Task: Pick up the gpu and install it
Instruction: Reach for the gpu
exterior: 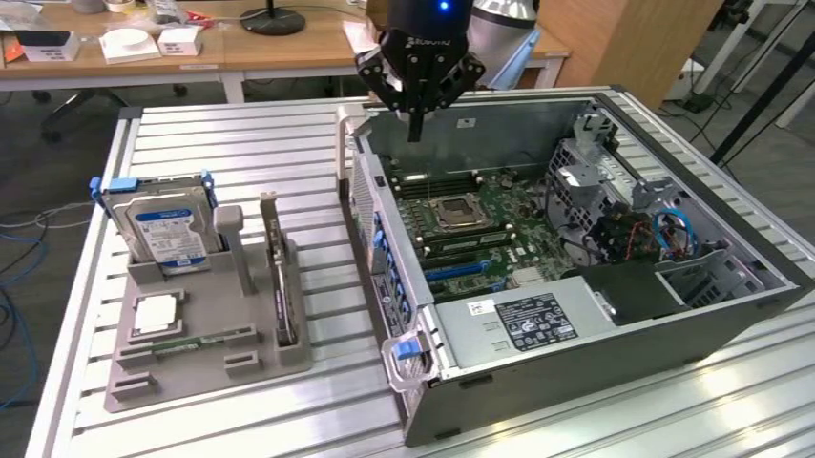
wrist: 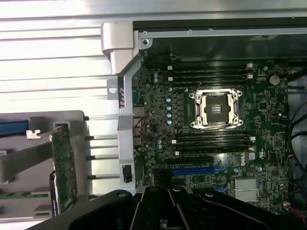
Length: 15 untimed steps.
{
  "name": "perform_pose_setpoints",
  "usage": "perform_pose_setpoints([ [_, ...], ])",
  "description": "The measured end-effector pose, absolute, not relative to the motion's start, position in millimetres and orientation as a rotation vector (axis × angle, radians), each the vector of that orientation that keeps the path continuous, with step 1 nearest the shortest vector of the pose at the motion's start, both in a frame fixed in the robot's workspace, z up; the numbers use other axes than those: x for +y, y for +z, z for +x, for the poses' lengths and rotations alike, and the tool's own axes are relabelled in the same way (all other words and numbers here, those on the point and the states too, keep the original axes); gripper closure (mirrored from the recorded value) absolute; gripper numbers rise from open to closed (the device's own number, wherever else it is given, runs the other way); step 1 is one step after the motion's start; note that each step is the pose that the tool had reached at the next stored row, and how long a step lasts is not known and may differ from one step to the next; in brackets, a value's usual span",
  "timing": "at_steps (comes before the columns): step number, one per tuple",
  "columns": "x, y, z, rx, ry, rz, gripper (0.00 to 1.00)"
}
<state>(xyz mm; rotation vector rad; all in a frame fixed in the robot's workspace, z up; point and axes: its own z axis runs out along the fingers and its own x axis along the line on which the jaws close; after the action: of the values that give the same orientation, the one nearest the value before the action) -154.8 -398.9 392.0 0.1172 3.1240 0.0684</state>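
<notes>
The gpu [exterior: 284, 298] is a thin dark card standing on edge in the grey holder [exterior: 261, 361] on the exterior view's left, its silver bracket at the far end. The wrist view catches it edge-on as a green board, the gpu [wrist: 64, 167], beside the case wall. My gripper [exterior: 415, 132] hangs over the left part of the open computer case [exterior: 713, 320], well away from the card, fingers shut together and holding nothing. Its dark linkage, the gripper [wrist: 168, 192], shows above the motherboard [wrist: 158, 96] with its blue slot [wrist: 192, 170].
The holder also carries a silver hard drive with a blue label [exterior: 172, 234], a processor chip [exterior: 153, 313] and a green memory stick [exterior: 191, 342]. Everything rests on a slatted metal table [exterior: 255, 143]. Cables and drive cages [exterior: 637, 229] crowd the case's right side.
</notes>
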Motion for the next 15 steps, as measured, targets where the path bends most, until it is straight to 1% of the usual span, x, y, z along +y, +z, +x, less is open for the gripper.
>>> perform_pose_setpoints([
  [15, -398.9, 391.6, -171.1, 3.124, 0.068, 0.117, 0.89],
])
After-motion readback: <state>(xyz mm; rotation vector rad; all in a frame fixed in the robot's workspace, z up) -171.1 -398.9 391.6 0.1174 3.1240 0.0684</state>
